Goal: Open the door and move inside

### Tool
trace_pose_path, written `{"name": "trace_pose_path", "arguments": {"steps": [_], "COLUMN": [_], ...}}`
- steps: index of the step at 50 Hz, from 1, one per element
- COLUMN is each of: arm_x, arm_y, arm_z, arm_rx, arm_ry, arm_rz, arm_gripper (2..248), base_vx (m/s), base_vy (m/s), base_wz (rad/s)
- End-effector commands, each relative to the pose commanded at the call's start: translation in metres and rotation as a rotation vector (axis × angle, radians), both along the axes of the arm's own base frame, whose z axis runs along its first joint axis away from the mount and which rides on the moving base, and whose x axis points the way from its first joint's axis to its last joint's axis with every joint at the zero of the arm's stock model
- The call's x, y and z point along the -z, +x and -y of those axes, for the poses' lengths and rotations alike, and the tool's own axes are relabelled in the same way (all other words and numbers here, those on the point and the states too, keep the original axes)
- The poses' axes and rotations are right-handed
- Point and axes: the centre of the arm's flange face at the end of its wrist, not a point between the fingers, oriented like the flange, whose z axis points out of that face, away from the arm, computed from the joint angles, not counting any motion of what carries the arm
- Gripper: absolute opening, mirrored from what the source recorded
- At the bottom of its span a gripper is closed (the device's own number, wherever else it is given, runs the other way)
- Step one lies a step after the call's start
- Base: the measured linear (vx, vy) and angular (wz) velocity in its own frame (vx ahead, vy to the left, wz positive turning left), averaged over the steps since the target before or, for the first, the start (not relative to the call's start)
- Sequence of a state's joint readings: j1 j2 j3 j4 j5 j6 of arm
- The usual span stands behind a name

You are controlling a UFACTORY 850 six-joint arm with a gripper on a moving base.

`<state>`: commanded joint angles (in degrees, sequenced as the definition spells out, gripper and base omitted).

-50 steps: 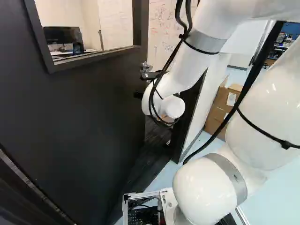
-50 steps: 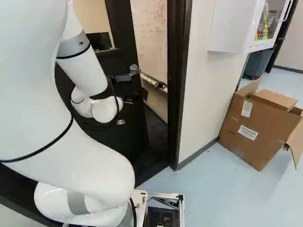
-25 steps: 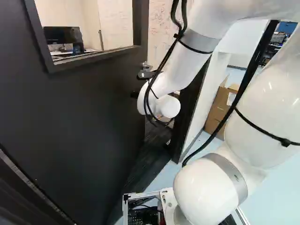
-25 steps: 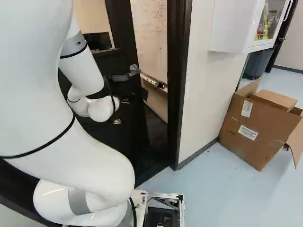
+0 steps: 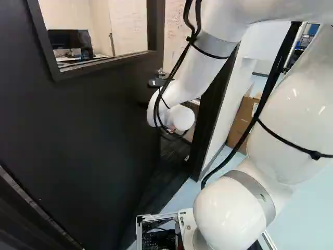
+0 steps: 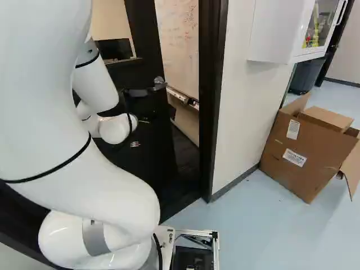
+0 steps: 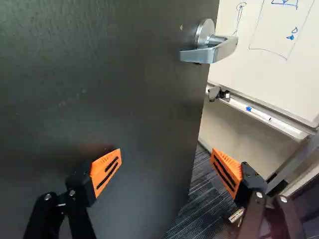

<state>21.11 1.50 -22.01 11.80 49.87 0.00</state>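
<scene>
In the left base view one door (image 5: 93,146) stands ajar left of one arm (image 5: 205,70), in the right base view one box (image 6: 304,163) sits right of one frame (image 6: 208,107), and in the wrist view two fingers (image 7: 106,170) stand spread, one handle (image 7: 219,50) ahead of them on the door, one board (image 7: 269,64) beyond its edge.

My count: two, then singles
I count my two black, orange-padded fingers (image 7: 106,172), one black door (image 5: 93,135) ahead, one silver metal lever handle (image 7: 219,50), one open brown cardboard box (image 6: 304,152), one white wall cabinet (image 6: 275,31).
</scene>
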Motion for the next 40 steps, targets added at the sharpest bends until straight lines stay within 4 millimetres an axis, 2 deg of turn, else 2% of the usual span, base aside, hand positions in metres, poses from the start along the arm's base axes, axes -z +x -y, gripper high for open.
{"name": "trace_pose_path", "arguments": {"steps": [40], "arm_x": [0.0], "arm_y": [0.005], "arm_z": [-0.043], "arm_rx": [-0.046], "arm_ry": [0.023], "arm_rz": [-0.014], "arm_gripper": [247], "base_vx": [0.0], "base_vy": [0.0], "base_wz": [0.0]}}
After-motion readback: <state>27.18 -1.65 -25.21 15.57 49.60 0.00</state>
